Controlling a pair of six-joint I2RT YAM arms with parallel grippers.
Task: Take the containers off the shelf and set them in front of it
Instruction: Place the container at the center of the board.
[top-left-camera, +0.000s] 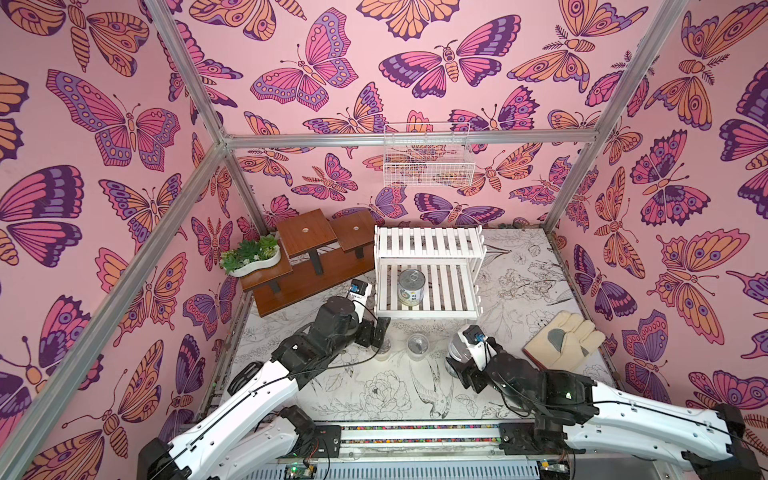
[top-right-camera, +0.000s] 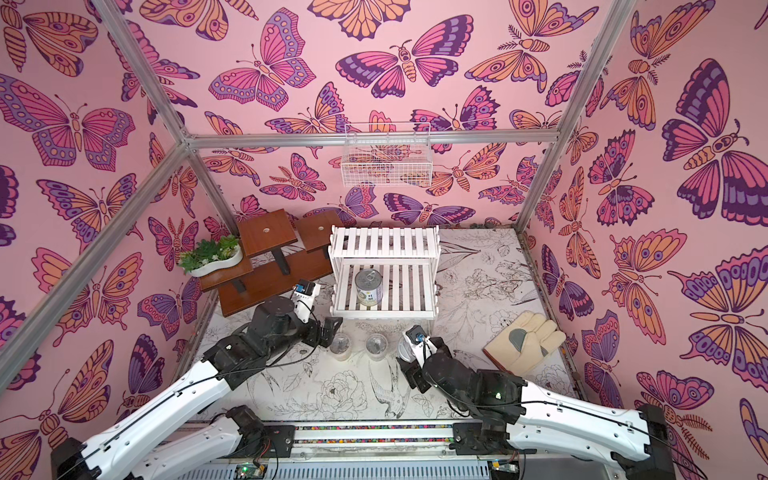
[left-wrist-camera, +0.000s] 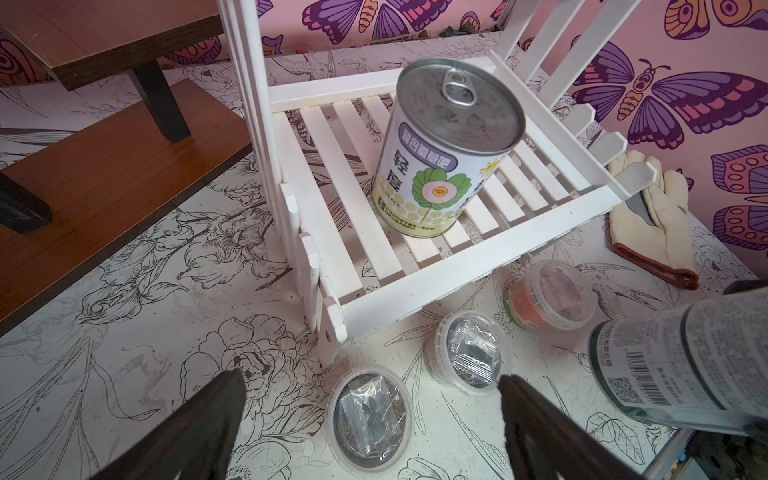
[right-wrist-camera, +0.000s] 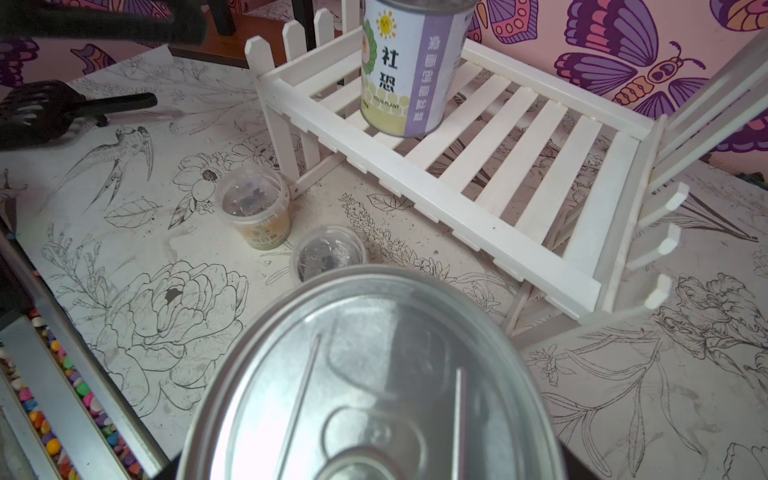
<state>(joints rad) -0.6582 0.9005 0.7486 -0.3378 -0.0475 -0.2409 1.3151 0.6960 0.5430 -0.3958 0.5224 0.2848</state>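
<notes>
Left wrist view: three tubs (left-wrist-camera: 368, 415) are set before the shelf (left-wrist-camera: 457, 270); the green-striped can (left-wrist-camera: 673, 365) is gripped there by the right pincer (top-left-camera: 465, 357), unreleased; the pale-labelled can (left-wrist-camera: 449, 153) is left on its lower tier; the left pincer (left-wrist-camera: 370, 378) is spread wide, empty.

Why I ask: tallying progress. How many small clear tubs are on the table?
3, in a row before the shelf: one tub by the left fingers, a middle tub, an orange tub near the held can.
</notes>
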